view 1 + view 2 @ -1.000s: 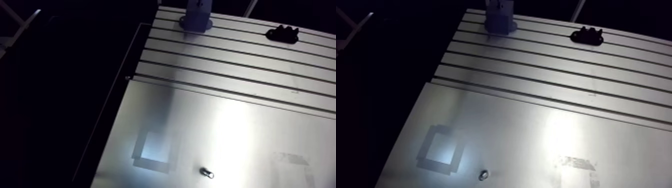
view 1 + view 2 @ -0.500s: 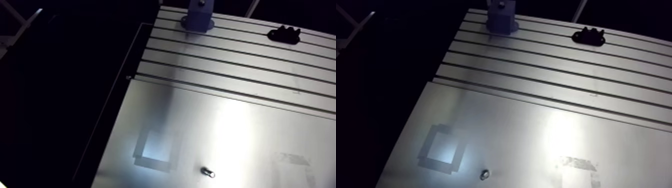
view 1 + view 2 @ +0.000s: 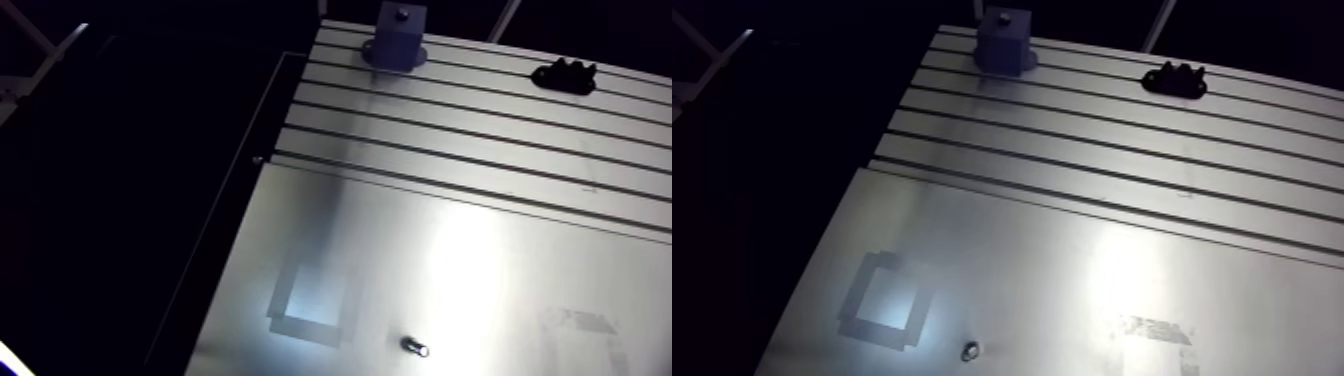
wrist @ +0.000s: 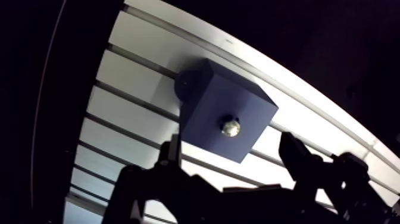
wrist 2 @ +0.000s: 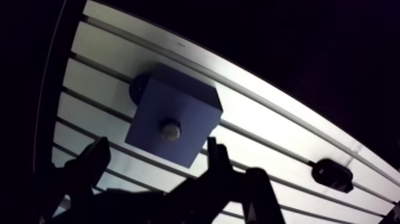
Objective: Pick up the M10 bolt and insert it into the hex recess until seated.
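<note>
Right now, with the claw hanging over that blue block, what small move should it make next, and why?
Probably lift straight up, clear of the blue square block. The open two-fingered gripper holds nothing, and a shiny round metal bolt already sits in the block's top centre, seemingly seated, though its depth is hard to judge.

— What sits in the blue block [image 4: 223, 116]?
— Only a shiny round top [image 4: 230, 126] shows; whatever lies below it is hidden inside.
— The small black piece [image 3: 1175, 78] on the desk [image 3: 1072, 170]?
— Too dark and small to name; perhaps a clamp.
— The pincer [image 4: 231, 143]?
— Two dark shapes, their lower parts cut off by the wrist view's edge.
— The bright speck [image 3: 414, 346]?
— Too small to tell.
</note>
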{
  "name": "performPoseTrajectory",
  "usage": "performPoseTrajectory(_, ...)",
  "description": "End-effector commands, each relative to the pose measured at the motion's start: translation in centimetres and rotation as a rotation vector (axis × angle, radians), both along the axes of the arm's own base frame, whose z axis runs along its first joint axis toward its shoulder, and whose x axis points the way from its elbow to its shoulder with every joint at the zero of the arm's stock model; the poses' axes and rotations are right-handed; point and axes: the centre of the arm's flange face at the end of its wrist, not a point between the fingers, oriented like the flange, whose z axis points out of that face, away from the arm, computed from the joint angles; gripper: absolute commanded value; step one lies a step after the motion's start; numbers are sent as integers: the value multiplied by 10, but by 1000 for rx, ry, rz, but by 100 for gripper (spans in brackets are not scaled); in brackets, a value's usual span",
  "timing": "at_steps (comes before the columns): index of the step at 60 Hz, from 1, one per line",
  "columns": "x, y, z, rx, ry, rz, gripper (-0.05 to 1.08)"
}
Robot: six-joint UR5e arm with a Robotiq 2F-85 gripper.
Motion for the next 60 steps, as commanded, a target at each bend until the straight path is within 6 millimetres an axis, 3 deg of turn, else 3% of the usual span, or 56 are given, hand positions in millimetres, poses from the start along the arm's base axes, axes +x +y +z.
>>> performPoseTrajectory(1, 1, 3, 12, 3, 15, -97, 100)
performPoseTrajectory(4, 1, 4, 14, 7, 14, -160, 107)
performPoseTrajectory(19, 7, 2, 22, 34, 23, -429, 108)
performPoseTrajectory(60, 1, -1, 11, 30, 30, -430, 108)
